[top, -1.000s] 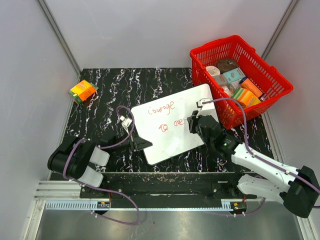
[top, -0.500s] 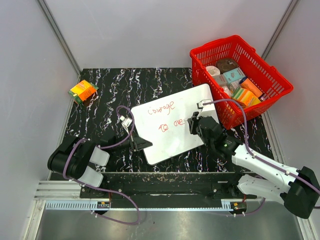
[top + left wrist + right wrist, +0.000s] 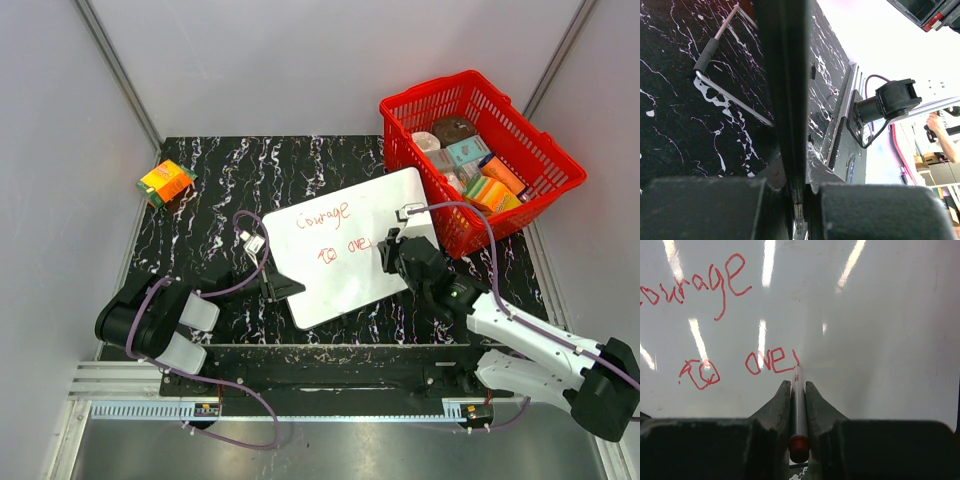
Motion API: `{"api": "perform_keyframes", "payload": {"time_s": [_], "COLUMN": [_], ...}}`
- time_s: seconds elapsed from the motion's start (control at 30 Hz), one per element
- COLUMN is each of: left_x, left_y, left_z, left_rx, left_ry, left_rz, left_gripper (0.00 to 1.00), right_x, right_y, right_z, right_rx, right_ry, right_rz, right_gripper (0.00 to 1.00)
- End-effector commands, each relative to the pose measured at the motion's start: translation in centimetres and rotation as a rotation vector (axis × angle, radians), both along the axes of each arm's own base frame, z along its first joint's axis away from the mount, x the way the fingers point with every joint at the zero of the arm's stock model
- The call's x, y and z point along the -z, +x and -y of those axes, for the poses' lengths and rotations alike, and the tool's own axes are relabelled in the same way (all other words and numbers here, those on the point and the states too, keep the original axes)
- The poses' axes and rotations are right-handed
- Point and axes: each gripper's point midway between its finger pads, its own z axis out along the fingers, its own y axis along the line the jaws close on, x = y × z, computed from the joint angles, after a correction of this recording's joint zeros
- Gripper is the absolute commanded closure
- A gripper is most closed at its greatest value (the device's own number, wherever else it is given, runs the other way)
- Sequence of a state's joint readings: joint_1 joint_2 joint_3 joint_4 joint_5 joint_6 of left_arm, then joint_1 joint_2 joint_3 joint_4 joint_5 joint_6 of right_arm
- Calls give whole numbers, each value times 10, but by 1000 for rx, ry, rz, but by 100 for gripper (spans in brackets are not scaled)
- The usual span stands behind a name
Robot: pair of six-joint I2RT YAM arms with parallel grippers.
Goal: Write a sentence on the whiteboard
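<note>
The whiteboard (image 3: 345,245) lies tilted on the black marbled table. It bears red marker words (image 3: 332,232) in two lines, "courage" above "to ove" plus a fresh stroke, also seen in the right wrist view (image 3: 765,361). My right gripper (image 3: 388,250) is shut on a red-capped marker (image 3: 798,405), with its tip touching the board just right of "ove". My left gripper (image 3: 283,287) is shut on the whiteboard's left edge, which shows edge-on in the left wrist view (image 3: 790,100).
A red basket (image 3: 478,160) full of packaged goods stands at the back right, close to the whiteboard's right corner. An orange box (image 3: 166,182) lies at the back left. A thin metal stand props up the whiteboard from behind.
My right gripper has shifted slightly right along the second line, and a new red stroke has been added after "ove". The left gripper has not moved.
</note>
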State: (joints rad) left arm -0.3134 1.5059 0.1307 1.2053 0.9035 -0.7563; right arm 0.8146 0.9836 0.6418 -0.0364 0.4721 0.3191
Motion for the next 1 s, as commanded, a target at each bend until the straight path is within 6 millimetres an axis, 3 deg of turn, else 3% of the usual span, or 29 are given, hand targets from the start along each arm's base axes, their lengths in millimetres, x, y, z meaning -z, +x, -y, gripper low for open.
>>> {"api": "perform_keyframes", "payload": {"time_s": [0.0, 0.23, 0.57, 0.97], "left_x": [15, 16, 16, 16], "left_y": [14, 14, 13, 14], "left_z": [-4, -4, -3, -3], "left_rx": [-60, -57, -57, -56], "left_ry": [84, 89, 90, 93], "left_rz": [71, 69, 73, 73], "left_gripper": [100, 100, 100, 100], "right_x": [3, -4, -32, -40], "right_y": [-3, 2, 17, 25], "right_z": [5, 5, -4, 1], "right_rx": [4, 25, 34, 69], "right_ry": [15, 16, 44, 25], "right_rz": [-12, 9, 75, 103], "right_gripper": [100, 100, 100, 100]}}
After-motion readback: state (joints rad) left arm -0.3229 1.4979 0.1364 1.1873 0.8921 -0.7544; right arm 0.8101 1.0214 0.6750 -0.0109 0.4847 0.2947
